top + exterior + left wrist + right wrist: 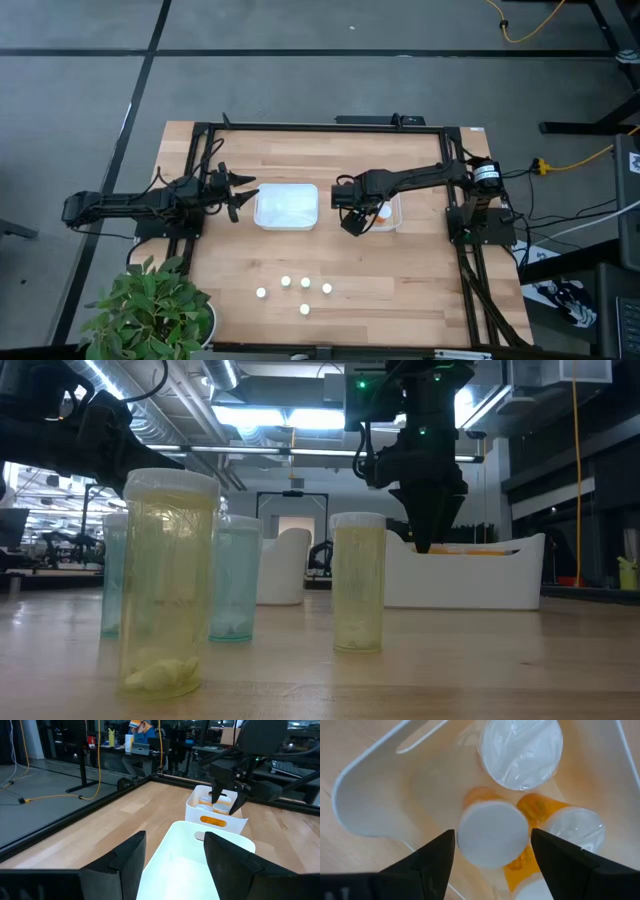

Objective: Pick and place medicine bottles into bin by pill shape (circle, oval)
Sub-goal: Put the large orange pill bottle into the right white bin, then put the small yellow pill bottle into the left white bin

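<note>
Right tool (492, 851) over the right bin (390, 217), fingers spread either side of an orange bottle (492, 840), not gripping. Left tool (172, 865) open, empty, beside the left bin (287, 208). 5 pale bottles (285, 282) on bench (400, 290).

Table: a light wooden top (400, 280) framed by black rails is seen from above.
Plant: a leafy green plant (150, 310) is set at the table's near left corner.
Cables: a yellow cable (530, 25) is laid on the grey floor beyond the table; another (575, 158) is run to the right of it.
Room: ceiling lights (270, 415) and a doorway (292, 525) are seen behind the table.
Person: a seated person (140, 740) is seen at a desk, far off.
</note>
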